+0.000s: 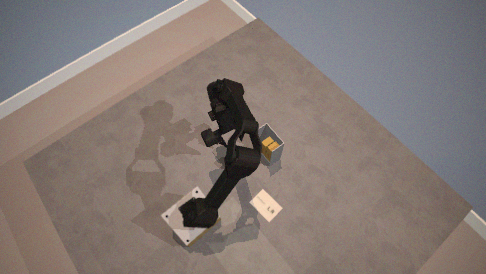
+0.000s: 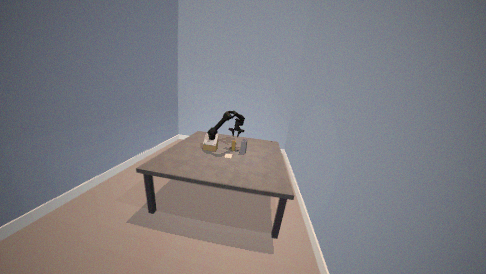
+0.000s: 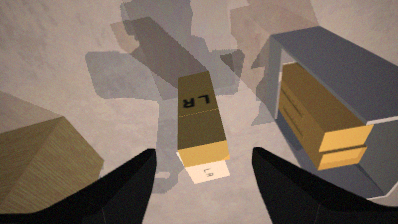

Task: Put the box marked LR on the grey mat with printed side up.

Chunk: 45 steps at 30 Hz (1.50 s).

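The LR box (image 2: 233, 145) (image 3: 195, 127) is yellow-brown and stands upright on its own, outside the bin. Its dark LR print faces sideways and shows in the wrist view. The arm hides it in the top view. My gripper (image 2: 236, 135) (image 3: 204, 155) is above it, partly open, with nothing held between the fingers. The grey bin (image 1: 278, 150) (image 2: 243, 147) (image 3: 345, 75) stands beside the box, with two other boxes (image 1: 270, 144) (image 3: 322, 112) upright inside. Their codes cannot be read. I cannot make out the grey mat's outline among the shadows.
A pale card (image 1: 264, 199) (image 2: 228, 156) (image 3: 198, 176) marked LR lies on the table (image 1: 350, 165) (image 2: 200, 172). The arm's base block (image 1: 175, 218) (image 2: 210, 148) (image 3: 50, 155) is on the box's other side from the bin. Arm shadows cross the tabletop.
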{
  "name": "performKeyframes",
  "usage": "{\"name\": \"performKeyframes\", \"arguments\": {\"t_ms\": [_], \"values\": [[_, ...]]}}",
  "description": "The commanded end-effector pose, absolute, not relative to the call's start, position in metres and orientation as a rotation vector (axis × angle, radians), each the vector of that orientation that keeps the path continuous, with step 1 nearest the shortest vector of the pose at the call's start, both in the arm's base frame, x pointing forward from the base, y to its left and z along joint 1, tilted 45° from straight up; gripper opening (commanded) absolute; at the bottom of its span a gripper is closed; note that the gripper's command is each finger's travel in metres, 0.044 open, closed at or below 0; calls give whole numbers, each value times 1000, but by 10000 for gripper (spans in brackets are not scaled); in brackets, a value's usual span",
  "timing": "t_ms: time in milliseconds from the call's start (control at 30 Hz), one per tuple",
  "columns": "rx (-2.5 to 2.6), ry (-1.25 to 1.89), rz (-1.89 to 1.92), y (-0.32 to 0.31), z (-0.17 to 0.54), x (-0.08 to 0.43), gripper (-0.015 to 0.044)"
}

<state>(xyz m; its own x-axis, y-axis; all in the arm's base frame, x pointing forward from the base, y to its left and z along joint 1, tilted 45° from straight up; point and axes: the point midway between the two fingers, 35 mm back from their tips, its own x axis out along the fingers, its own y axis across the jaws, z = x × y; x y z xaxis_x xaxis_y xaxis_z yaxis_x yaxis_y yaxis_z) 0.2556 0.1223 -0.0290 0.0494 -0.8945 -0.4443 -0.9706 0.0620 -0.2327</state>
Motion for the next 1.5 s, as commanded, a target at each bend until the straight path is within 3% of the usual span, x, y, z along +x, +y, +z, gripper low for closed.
{"name": "performKeyframes", "arguments": {"t_ms": [0,1467], "values": [[-1748,1839,101,119,-27,255,237],[-492,1281,-884,98,-7,254,237]]}}
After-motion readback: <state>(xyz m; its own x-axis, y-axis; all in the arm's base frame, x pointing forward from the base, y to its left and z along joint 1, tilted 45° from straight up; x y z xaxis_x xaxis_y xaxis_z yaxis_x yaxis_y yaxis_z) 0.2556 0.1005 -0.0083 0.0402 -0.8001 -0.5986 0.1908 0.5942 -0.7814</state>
